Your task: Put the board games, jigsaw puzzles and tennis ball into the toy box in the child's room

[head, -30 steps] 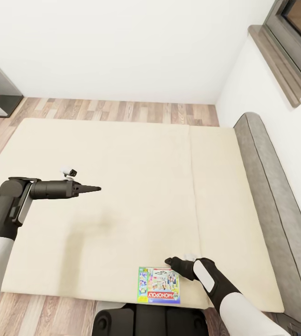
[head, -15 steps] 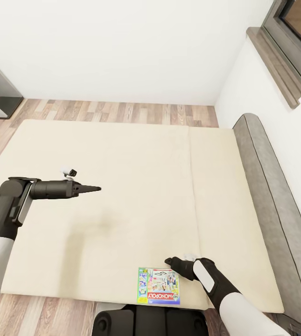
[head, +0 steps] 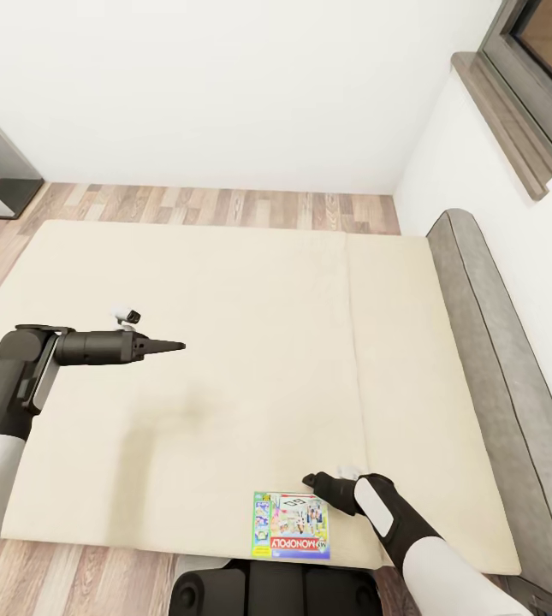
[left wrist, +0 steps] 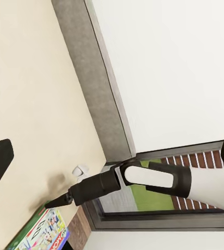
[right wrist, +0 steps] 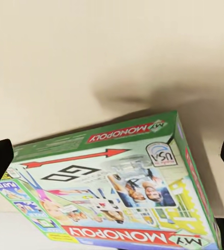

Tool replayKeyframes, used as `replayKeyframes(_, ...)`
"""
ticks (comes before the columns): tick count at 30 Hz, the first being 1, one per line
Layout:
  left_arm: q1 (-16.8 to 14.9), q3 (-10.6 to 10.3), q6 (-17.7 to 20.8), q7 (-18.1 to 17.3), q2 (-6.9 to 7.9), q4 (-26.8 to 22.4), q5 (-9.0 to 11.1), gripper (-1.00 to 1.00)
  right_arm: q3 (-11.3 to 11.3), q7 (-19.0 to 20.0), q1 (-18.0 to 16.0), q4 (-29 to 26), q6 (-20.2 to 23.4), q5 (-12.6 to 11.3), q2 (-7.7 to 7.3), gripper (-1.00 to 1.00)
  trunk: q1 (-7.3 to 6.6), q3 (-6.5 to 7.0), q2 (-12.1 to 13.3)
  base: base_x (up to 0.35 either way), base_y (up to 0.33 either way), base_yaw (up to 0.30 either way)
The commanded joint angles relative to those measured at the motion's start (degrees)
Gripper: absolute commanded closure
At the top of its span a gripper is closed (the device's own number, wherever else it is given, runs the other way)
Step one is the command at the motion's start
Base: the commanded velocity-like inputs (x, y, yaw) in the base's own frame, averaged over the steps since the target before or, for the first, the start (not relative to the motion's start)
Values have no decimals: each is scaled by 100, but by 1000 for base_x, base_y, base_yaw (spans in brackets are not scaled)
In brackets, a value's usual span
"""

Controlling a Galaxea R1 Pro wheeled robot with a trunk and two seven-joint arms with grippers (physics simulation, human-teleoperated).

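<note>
The flat green Monopoly board game box (head: 291, 524) lies on the beige mattress bed (head: 250, 342), just below the right fingers (head: 311, 479), spread wide apart. The left fingers (head: 169, 346), also spread wide, hover well apart.

Bright even simulator light, all views sharp, no glare or blur; soft smudgy shadows on the bed (head: 224, 342) under each arm, darker patch beside the board game (right wrist: 117, 182).

Bare bed (head: 224, 342) around the board game (head: 291, 524); headboard (head: 498, 376) bounds one side.
</note>
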Motion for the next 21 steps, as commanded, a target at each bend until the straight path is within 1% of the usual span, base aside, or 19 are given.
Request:
replayKeyframes(1, -2, -3, 61, -22, 3, -1, -1, -100, 15, -8, -2, -3, 20, -9, -4, -100, 3, -6, -9, 0, 0, 0)
replayKeyframes(10, -2, -16, 63, -22, -4, -1, 1, -100, 41, 34, 0, 36, 39, -16, -36, -100, 3, -6, -9, 0, 0, 0)
replayKeyframes(17, 4, -19, 63, -22, -5, -1, 7, -100, 164, 377, 32, 41, 30, -13, -73, -100, 3, -6, -9, 0, 0, 0)
replayKeyframes(21, 4, -15, 63, -22, -3, -1, 7, -100, 256, 432, 62, 42, 25, -13, -81, -100, 3, -6, -9, 0, 0, 0)
